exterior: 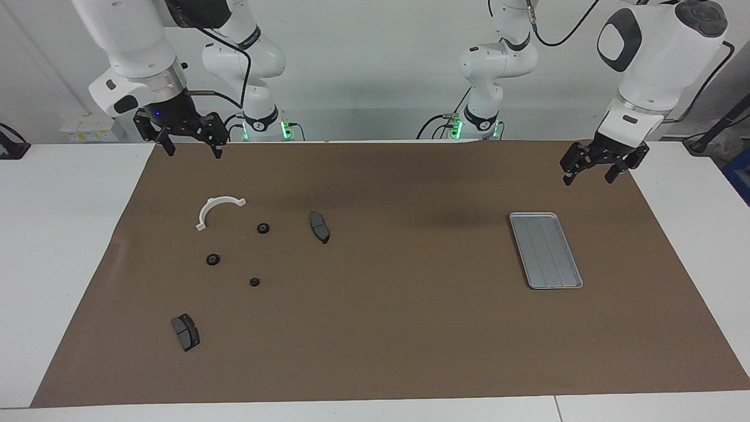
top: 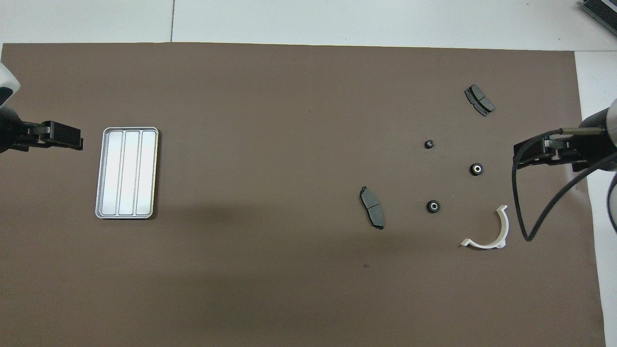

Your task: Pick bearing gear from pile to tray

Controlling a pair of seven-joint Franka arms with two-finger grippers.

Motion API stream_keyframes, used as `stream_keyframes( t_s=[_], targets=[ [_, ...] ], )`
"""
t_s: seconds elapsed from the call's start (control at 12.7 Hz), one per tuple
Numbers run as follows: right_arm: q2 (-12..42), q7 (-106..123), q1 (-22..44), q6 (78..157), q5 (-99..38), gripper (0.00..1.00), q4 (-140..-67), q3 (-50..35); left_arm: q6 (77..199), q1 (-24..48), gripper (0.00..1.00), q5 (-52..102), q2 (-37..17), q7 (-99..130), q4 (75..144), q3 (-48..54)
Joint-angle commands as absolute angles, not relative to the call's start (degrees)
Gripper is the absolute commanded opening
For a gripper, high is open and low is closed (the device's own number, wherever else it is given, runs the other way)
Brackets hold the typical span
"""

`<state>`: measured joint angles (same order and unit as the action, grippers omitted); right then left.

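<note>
Both arms are glossy white with rounded joint housings and dark grey oval caps; black cables loop along the links; green lights glow at each base; the right gripper [exterior: 187,136] is black on a silver wrist ring, a small blue light on it; the left gripper [exterior: 597,166] is black under a white wrist.

The three gears [exterior: 263,228] lie well apart, each seemingly with bare mat [exterior: 410,328] around it; the white bracket [exterior: 218,209] lies near one. The tray [exterior: 545,250] lies unobstructed.
</note>
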<state>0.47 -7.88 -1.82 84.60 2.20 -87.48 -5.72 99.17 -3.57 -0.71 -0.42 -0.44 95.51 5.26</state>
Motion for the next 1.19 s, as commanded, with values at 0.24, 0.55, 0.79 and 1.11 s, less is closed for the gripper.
stream_keyframes(
  t_s=[0.24, 0.55, 0.79, 1.11],
  targets=[
    [-0.09, -8.44, -2.55, 85.87, 1.05, 1.0, -89.03, -6.06, 98.09, -3.96, 1.0, -1.32, 0.26, -0.7, 95.45, 5.45],
    [-1.75, -8.09, -3.77, 93.05, 0.97, 1.0, -94.55, -5.98, 98.09, -3.96, 1.0, -1.32, 0.26, -0.62, 95.45, 5.45],
    [-2.03, -5.37, -5.09, 101.93, 0.97, 1.0, -102.99, -5.98, 98.09, -3.96, 1.0, -1.32, 0.26, -0.7, 95.45, 5.45],
    [2.27, -3.35, -7.03, 113.45, 1.05, 1.0, -109.59, -5.89, 98.09, -3.96, 1.0, -1.32, 0.26, -0.7, 95.45, 5.45]
  ],
)
